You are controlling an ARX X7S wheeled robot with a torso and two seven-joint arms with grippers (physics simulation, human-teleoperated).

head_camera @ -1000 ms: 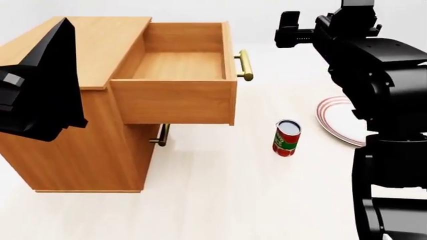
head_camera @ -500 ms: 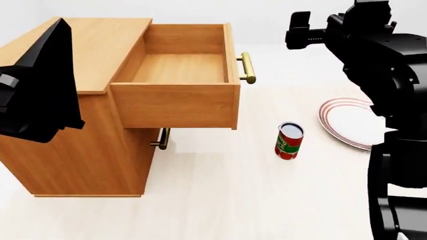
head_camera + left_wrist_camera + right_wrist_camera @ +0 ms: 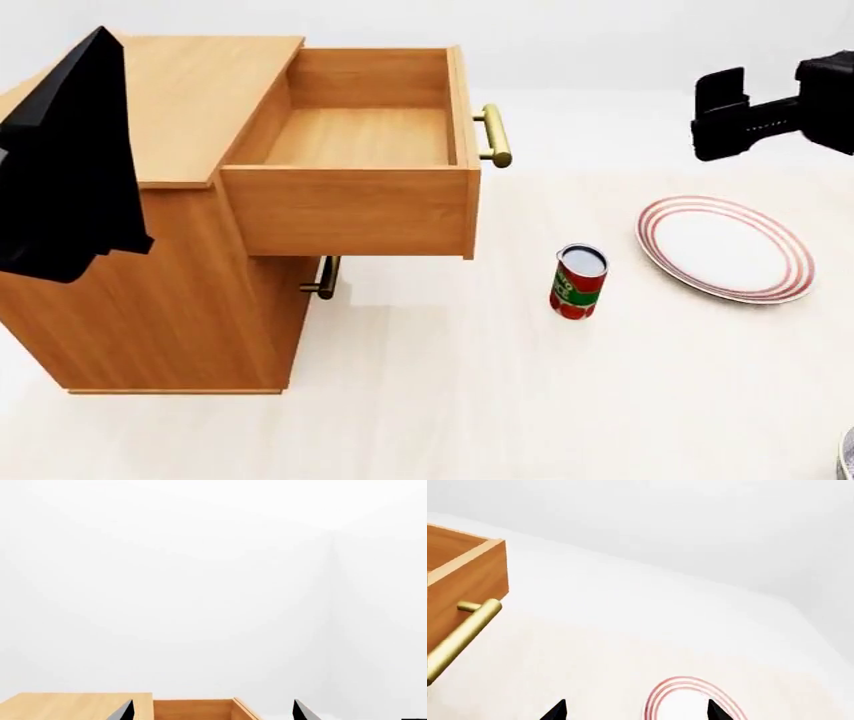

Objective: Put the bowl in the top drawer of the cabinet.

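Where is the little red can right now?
In the head view the can stands upright on the tabletop, between the cabinet's open top drawer on the left and the red-rimmed plate on the right.

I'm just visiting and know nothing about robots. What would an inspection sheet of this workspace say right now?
Surface: pale tabletop, bare in the middle.
Job's things: cabinet stands at the left; its top drawer is pulled fully out and holds nothing. Bowl: only a speckled sliver at the lower right edge of the head view, likely it.
Clutter: red can upright; red-rimmed plate lies flat to its right, apart from it.
Grippers: left gripper open, over the cabinet top; right gripper open, above the plate, holding nothing.
Cables: nothing seen.
Surroundings: plain white walls.
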